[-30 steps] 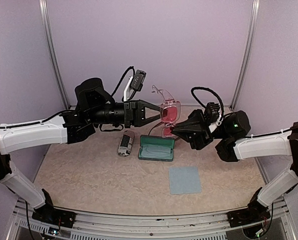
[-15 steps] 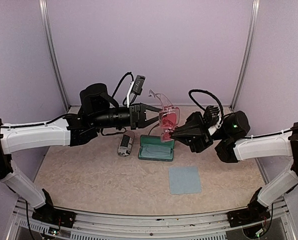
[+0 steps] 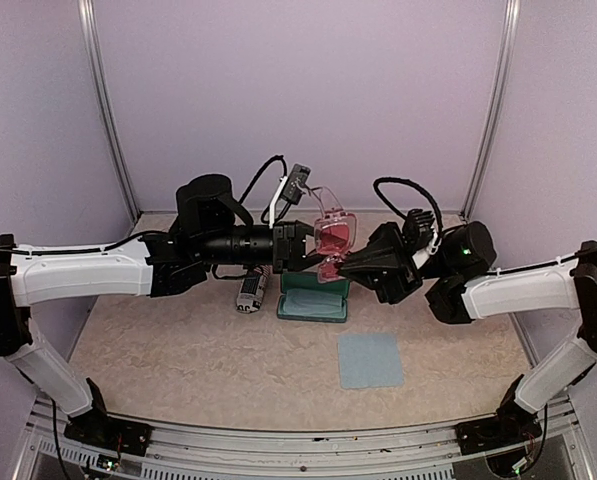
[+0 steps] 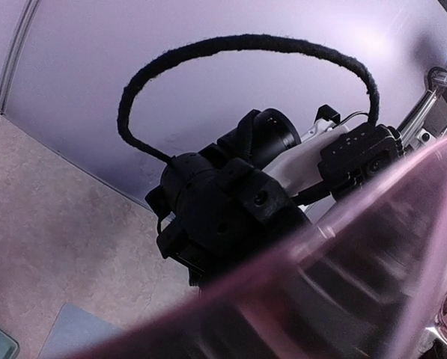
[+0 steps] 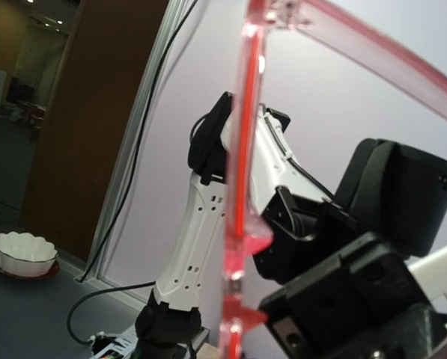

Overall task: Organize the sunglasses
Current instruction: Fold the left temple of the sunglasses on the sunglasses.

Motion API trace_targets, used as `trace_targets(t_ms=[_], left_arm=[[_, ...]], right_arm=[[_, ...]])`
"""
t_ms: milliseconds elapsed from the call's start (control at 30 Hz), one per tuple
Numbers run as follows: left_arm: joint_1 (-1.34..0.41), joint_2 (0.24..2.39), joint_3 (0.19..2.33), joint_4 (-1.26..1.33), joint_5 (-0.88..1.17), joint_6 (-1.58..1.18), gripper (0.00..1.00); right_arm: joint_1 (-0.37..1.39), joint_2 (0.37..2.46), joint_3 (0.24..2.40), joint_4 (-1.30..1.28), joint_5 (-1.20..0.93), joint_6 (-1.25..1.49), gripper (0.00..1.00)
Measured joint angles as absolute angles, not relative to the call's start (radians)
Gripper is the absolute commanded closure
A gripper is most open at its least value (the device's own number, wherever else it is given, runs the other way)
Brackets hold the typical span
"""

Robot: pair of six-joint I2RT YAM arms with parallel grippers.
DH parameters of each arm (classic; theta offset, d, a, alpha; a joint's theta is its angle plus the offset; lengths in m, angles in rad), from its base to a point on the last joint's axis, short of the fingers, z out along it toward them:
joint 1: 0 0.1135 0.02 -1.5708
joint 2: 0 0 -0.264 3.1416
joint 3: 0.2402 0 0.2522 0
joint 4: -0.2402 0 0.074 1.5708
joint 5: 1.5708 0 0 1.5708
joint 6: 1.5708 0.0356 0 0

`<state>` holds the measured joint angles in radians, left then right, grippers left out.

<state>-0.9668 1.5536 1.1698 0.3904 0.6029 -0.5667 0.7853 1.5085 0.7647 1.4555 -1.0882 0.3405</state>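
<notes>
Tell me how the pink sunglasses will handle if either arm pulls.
The pink sunglasses look thin and translucent, so probably light and flexible. With the left gripper and right gripper both pinching them, opposing pulls might bend or crack the frame. Glossy plastic may slip.

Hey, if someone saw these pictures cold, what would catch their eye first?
The pink sunglasses hang in mid-air at the centre, where the left arm and right arm meet, the jaws of each closed on the frame. Just below them in the top view lies an open teal glasses case, with a blue cloth nearer the arm bases.
</notes>
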Motion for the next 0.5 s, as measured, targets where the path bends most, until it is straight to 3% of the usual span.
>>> trace_targets(t_ms=[500], left_arm=[[-0.968,1.537,1.167,0.368,0.614,-0.526,1.00]], right_arm=[[0.792,1.529,0.771,1.473,-1.083,0.334,1.00]])
